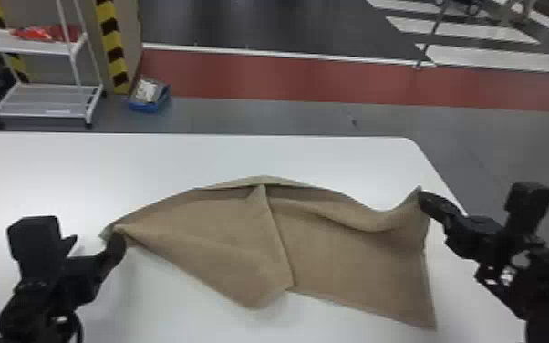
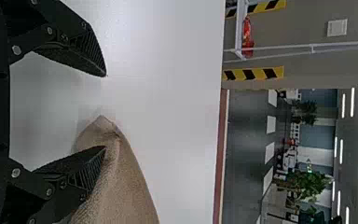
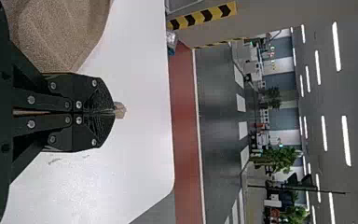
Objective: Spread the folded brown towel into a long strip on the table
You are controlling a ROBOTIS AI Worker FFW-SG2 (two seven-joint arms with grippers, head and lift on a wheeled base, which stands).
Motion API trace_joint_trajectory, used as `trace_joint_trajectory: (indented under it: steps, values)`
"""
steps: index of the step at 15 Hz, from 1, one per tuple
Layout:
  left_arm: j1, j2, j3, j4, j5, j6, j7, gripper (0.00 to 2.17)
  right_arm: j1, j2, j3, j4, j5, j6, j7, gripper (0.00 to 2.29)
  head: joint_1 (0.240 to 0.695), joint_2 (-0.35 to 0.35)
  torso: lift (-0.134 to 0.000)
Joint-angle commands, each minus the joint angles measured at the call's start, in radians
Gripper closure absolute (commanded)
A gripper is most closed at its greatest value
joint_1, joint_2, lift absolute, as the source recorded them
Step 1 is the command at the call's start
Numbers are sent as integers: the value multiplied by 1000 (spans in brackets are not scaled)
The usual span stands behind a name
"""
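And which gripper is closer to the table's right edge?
Right. The right gripper, shut on a corner of the brown towel, is beside the table's right edge; the left gripper, open at the towel's other end, is well across toward the left side.

A white table (image 1: 105,168) bears a brown towel (image 1: 355,255).
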Motion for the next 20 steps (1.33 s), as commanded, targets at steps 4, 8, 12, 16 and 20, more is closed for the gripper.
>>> trace_joint_trajectory:
  steps: [4,8,12,16,20]
  values:
    - [-7,-4,-12,10,-2,-21,-10,542,5,0,-3,8,-1,0,6,1477,695,-185,-123]
    - [-7,-1,-18,10,-35,0,-3,545,5,0,-3,6,-4,-3,8,1477,695,-186,-123]
    - [-10,1,-15,15,-40,0,-9,616,5,0,0,6,-4,-3,9,1477,695,-183,-123]
    - [-19,1,-15,19,-40,19,-29,849,2,0,-6,6,-4,-3,9,1480,695,-179,-123]
    - [-27,1,-12,19,-40,55,-36,1062,0,0,-13,6,-12,-3,17,1477,695,-186,-123]
